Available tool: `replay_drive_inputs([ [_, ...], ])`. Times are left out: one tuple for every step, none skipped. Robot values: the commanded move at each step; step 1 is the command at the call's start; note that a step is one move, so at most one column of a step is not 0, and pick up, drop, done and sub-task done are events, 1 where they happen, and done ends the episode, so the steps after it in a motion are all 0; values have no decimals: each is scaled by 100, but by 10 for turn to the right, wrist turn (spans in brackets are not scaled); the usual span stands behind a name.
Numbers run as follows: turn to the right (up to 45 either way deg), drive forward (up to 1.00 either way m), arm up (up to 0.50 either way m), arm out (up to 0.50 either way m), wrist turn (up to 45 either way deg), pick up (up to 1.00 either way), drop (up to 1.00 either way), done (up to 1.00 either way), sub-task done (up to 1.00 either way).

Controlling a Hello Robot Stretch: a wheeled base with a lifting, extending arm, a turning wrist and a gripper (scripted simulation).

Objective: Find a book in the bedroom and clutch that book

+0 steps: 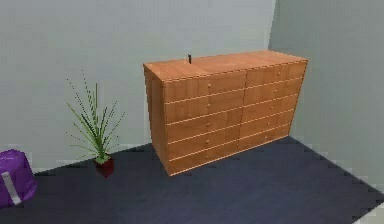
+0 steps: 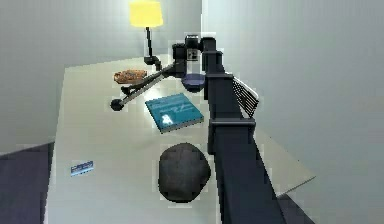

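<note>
Arm [image 2: 236,150] stretched across the table [image 2: 85,115] to bring the gripper [image 2: 122,98] near the flat blue book [image 2: 175,110]; whether it holds anything, I can't tell

- My forward view looks ahead and slightly down, from some way off, at a wooden dresser [image 1: 225,110].
- My arm side view looks steeply down, close over a pale table [image 2: 90,115], along the arm [image 2: 238,150] to the gripper [image 2: 122,95].
- Both catch dark floor [image 1: 250,190]; whether the same patch, I cannot tell.

Dresser [image 1: 225,110] smooth wood; tabletop [image 2: 100,125] matt, pale; book [image 2: 175,110] cover smooth; dark lump [image 2: 185,172] rough-lkg
</note>
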Motion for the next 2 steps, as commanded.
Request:
replay_drive_inputs([
  [0,0,0,0,450,0,0,0,0],
  [0,0,0,0,60,0,0,0,0],
])
